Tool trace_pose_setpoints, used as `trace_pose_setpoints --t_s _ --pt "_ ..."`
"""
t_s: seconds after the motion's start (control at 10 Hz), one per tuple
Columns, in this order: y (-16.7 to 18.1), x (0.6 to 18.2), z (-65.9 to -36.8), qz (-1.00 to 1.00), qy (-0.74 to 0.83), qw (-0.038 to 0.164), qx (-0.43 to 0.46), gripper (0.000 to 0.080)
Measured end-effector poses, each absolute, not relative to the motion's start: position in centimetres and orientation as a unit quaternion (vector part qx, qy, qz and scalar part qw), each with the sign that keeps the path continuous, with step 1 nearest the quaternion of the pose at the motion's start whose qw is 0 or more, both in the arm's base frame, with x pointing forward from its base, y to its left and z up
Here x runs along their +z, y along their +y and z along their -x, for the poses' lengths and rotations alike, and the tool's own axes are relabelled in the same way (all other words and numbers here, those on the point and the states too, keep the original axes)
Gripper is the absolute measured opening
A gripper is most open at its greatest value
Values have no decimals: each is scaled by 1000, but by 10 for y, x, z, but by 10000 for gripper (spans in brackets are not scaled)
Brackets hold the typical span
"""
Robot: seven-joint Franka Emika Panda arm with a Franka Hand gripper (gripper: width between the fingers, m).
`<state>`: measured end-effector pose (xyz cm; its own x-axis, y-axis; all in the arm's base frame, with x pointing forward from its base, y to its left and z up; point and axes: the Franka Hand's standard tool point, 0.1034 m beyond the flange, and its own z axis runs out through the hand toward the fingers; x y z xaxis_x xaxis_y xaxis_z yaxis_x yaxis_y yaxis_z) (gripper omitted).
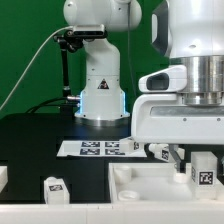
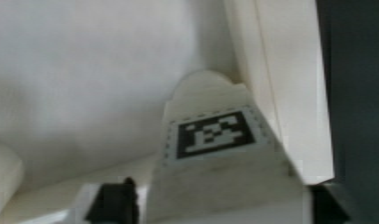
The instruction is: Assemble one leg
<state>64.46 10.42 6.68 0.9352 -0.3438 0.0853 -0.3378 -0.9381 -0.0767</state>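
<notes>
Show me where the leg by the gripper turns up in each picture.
Exterior view: the leg stands at the lower right, just under the gripper.
Wrist view: the leg sits close up between the dark fingers, its face toward the camera.
Shared landmark: the black-and-white tag on the leg's face.

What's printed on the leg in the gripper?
A black-and-white square tag on the white leg; clearest in the wrist view.

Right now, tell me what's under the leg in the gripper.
Under the leg lies the white tray-like body. The leg hides the spot directly beneath it, so contact is unclear.
</notes>
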Motion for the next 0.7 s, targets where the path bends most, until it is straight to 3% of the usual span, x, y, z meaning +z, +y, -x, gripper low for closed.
trace_pose_setpoints --t_s 0.1,0.7 --pt "104 67 -645 978 203 32 -48 284" --pt "104 67 -643 873 484 40 -31 284"
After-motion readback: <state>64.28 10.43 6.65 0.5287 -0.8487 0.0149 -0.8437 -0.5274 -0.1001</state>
